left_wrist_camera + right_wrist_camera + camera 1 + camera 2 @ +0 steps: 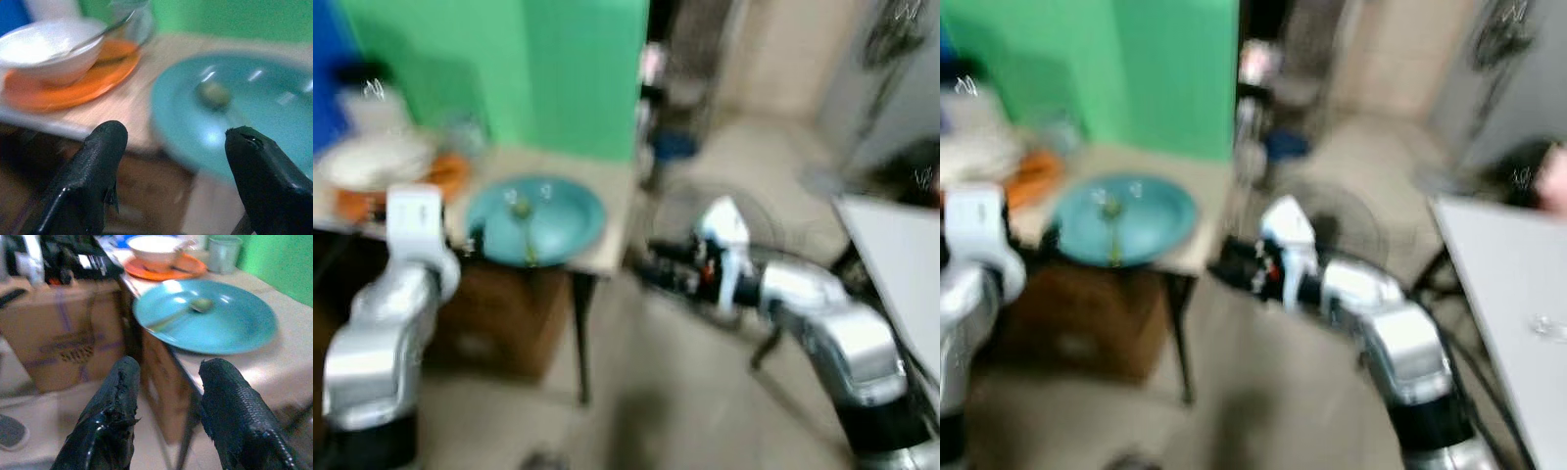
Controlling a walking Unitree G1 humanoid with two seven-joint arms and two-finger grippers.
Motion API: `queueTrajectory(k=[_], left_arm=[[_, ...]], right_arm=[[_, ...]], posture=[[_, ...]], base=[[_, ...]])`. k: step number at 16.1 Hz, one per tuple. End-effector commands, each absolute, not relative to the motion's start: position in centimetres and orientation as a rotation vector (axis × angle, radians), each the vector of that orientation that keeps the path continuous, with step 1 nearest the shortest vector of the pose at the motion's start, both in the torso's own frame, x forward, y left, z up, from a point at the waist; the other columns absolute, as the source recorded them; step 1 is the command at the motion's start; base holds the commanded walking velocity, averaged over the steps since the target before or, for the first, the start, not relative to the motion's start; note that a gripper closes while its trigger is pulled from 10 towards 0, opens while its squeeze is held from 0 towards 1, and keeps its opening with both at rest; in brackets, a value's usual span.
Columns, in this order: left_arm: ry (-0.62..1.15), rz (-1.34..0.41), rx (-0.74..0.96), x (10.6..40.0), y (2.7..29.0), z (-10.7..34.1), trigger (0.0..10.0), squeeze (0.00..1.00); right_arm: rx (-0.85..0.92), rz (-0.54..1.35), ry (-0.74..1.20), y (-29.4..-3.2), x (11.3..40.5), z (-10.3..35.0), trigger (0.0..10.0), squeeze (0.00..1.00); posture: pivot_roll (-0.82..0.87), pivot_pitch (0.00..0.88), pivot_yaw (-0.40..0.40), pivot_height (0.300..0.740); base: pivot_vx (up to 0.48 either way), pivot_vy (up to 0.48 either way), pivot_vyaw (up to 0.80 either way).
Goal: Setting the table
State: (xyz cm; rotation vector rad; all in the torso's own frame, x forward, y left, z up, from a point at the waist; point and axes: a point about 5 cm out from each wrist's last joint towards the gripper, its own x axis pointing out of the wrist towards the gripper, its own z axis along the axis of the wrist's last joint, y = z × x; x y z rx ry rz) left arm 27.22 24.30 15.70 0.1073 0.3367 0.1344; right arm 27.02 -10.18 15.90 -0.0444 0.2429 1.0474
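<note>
Care was what this approach called for, in my judgement: the head views were smeared, so the robot should settle before either arm reached in, then come at the teal plate (536, 221) by its overhanging rim rather than from above. The plate sat at the near corner of the surface (607, 245), its rim reaching to the near edge and apparently a little past it, so a clumsy nudge could tip it off. It looked broad, shallow and glossy, with a spoon (177, 313) lying in it. To its left stood a white bowl (46, 46) on an orange plate (68, 81), a cup (224, 252) close by. The left end effector (173, 156) was released, fingers spread, just short of the rim. The right end effector (168, 391) was also released, beside the surface, with a cardboard box (58, 338) beneath.
</note>
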Motion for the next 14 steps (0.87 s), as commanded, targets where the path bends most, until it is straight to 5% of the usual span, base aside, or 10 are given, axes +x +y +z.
queueTrajectory(k=[1,5,14], left_arm=[[0.283,0.082,0.121,28.2,23.5,16.8,10.0,0.00],[0.128,0.089,0.226,27.1,21.0,17.8,10.0,0.00],[0.063,0.062,0.190,21.0,17.6,15.0,10.0,0.00]], right_arm=[[-0.053,1.036,0.234,-10.2,27.0,15.9,10.0,0.00],[0.046,0.353,0.258,-13.8,28.2,12.6,10.0,0.00],[0.071,0.348,0.270,-14.9,25.4,9.9,10.0,0.00]], posture=[[-0.03,0.001,-0.036,0.740],[-0.05,0.006,-0.020,0.740],[-0.05,0.019,0.036,0.740]], base=[[0.000,0.000,0.00],[0.000,0.000,0.00],[0.000,0.000,0.00]])
